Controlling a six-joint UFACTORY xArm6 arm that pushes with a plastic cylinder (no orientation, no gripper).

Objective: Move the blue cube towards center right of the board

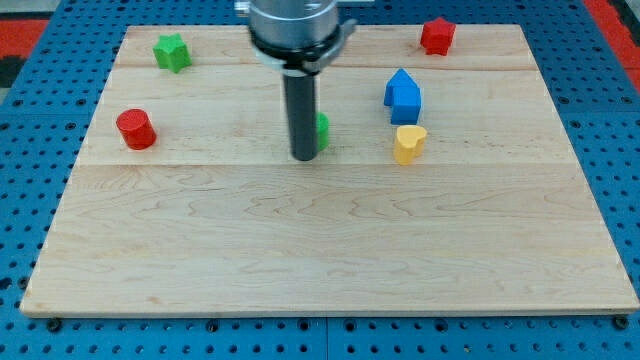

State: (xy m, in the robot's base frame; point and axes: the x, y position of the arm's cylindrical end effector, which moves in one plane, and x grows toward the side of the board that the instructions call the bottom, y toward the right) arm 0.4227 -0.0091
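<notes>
The blue block [403,97] is a plain cube with a separate blue triangular block right behind it, and stands right of the board's middle, in the upper half. A yellow heart-shaped block [408,143] lies just below it, almost touching. My tip [304,157] rests on the board near the middle, well to the left of the blue block. A green block [322,130] is mostly hidden behind the rod, just right of it; only a sliver shows.
A green star block [172,52] lies at the top left. A red cylinder [135,129] stands at the left. A red star block [437,36] lies at the top right. The wooden board [330,260] sits on a blue pegboard.
</notes>
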